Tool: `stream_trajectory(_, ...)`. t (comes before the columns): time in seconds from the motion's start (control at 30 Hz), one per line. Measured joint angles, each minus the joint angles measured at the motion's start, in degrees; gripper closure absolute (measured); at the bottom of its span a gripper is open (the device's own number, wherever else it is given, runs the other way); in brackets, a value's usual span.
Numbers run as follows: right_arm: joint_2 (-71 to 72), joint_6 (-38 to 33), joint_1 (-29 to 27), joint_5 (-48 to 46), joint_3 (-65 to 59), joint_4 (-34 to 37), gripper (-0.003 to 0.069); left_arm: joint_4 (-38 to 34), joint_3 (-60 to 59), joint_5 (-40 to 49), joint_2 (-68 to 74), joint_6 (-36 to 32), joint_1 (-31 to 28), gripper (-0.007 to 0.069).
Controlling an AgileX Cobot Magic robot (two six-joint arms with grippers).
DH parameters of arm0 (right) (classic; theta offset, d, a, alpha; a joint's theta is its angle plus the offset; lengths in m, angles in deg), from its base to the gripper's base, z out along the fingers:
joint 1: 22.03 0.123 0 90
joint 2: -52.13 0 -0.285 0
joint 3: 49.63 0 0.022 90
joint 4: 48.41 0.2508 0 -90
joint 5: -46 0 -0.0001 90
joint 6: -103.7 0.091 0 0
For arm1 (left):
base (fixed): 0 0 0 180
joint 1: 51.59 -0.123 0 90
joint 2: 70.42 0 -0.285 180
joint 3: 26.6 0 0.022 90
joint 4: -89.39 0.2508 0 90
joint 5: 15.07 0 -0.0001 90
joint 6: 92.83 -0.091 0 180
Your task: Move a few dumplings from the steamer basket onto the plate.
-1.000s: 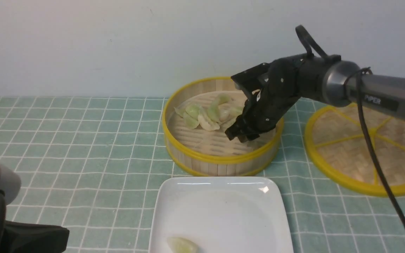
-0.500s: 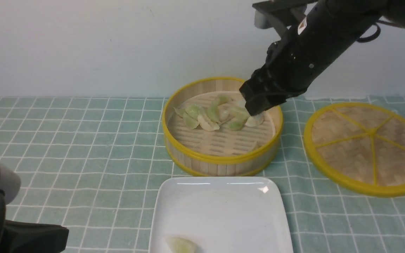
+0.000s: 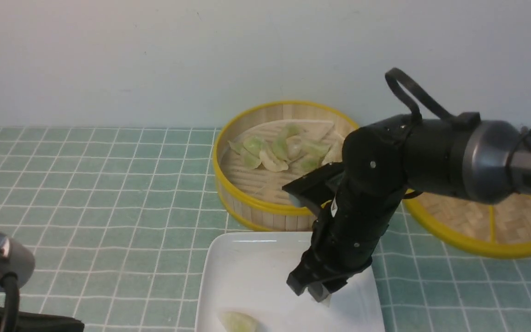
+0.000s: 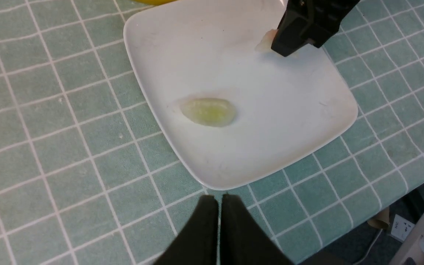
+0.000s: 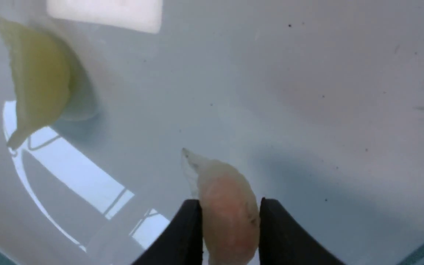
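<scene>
one pinkish dumpling (image 5: 226, 191) within the right hand (image 5: 229, 208)

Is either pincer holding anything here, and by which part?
Right pincer grips the pinkish dumpling across its plump middle; left pincer is shut, empty.

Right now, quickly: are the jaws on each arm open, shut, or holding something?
Left gripper: jaws shut, empty.
Right gripper: jaws closed on the pinkish dumpling, over the plate.
</scene>
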Motion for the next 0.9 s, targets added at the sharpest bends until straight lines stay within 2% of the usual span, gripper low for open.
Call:
stream_trajectory(0.07, 0.0, 0.0, 0.1, -0.1, 0.7, 0.3, 0.0366, 0.0, 0.0, 0.0, 0.0, 0.0, 0.0, 0.0631)
stream_trajectory(0.1, 0.0, 0.0, 0.1, -0.1, 0.8, 0.3, 0.0366, 0.0, 0.0, 0.0, 0.0, 0.0, 0.0, 0.0631)
stream_trajectory(0.13, 0.1, 0.0, 0.1, -1.0, 2.1, 0.3, 0.0304, 0.0, 0.0, 0.0, 0.0, 0.0, 0.0, 0.0631)
stream_trajectory(0.23, 1.0, 0.1, 0.1, -6.0, 4.9, -1.4, 0.0277, 0.1, 0.0, 0.0, 0.0, 0.0, 0.0, 0.0631)
stream_trajectory(0.33, 3.4, 0.8, 0.1, -9.0, 6.4, -4.6, 0.0337, 0.4, 0.0, 0.0, 0.0, 0.0, 0.0, 0.0631)
stream_trajectory(0.4, 10.1, 3.0, 0.1, -10.2, 6.7, -9.4, 0.0484, 1.3, 0.0, 0.0, 0.0, 0.0, 0.0, 0.0631)
stream_trajectory(0.43, 10.1, 3.3, 0.1, -10.3, 6.7, -9.8, 0.0497, 1.4, 0.0, 0.0, 0.0, 0.0, 0.0, 0.0631)
stream_trajectory(0.47, 14.9, 5.6, 0.1, -10.6, 6.6, -12.6, 0.0588, 2.1, 0.0, 0.0, 0.0, 0.0, 0.0, 0.0631)
stream_trajectory(0.53, 25.1, 9.9, 0.1, -10.1, 4.9, -16.5, 0.0648, 3.8, 0.0, -0.1, 0.0, 0.0, 0.0, 0.0631)
stream_trajectory(0.63, 34.5, 13.1, 0.1, -6.9, 1.9, -18.8, 0.0664, 5.0, 0.0, -0.3, 0.0, 0.0, 0.0, 0.0631)
stream_trajectory(0.73, 52.6, 17.5, 0.1, 3.4, -9.1, -21.9, 0.0672, 5.9, 0.0, -1.5, 0.0, 0.0, 0.0, 0.0631)
stream_trajectory(0.77, 54.8, 17.9, 0.1, 4.0, -10.7, -22.2, 0.0672, 5.9, 0.0, -1.6, 0.0, 0.0, 0.0, 0.0631)
stream_trajectory(0.9, 80.1, 19.4, 0.1, 21.2, -30.9, -23.5, 0.0672, 6.7, 0.0, -3.2, 0.0, 0.0, 0.0, 0.0631)
